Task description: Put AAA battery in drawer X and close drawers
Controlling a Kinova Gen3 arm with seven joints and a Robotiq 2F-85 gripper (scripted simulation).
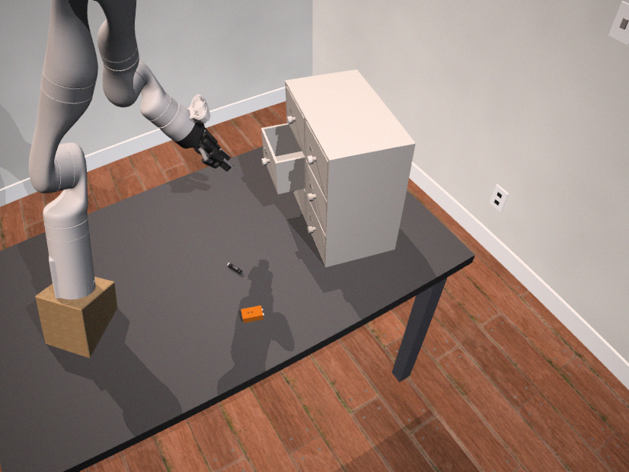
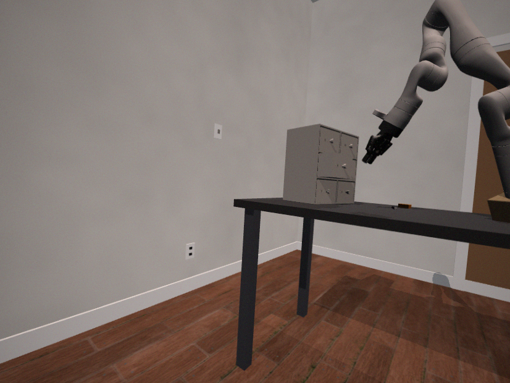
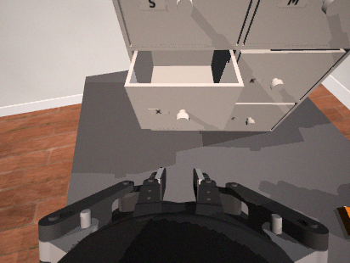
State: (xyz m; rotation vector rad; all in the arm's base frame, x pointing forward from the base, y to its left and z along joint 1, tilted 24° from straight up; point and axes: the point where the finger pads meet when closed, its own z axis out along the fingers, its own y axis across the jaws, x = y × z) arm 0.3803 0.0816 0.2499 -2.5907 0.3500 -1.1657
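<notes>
The small chest (image 1: 365, 202) (image 2: 299, 164) stands upright on the table. Its middle-row left drawer (image 1: 290, 177) (image 3: 170, 95) is pulled out; its small label looks like an X, and the part of its inside that shows is empty. The AAA battery (image 1: 234, 269), small and dark, lies on the table well in front of the chest; it is tiny in the exterior view (image 2: 394, 207). My gripper (image 1: 229, 166) (image 2: 367, 160) (image 3: 179, 176) is partly open, with nothing between its fingers. It hangs above the table in front of the open drawer, clear of its knob (image 3: 183, 114), pointing obliquely down.
An orange block (image 1: 251, 313) (image 2: 404, 206) with small light studs lies on the table (image 1: 167, 243) beyond the battery, toward the near edge. The upper left drawer (image 3: 178, 27), marked S, is in above the open one. The other visible drawers look closed. A wooden block (image 1: 65, 320) carries the arm.
</notes>
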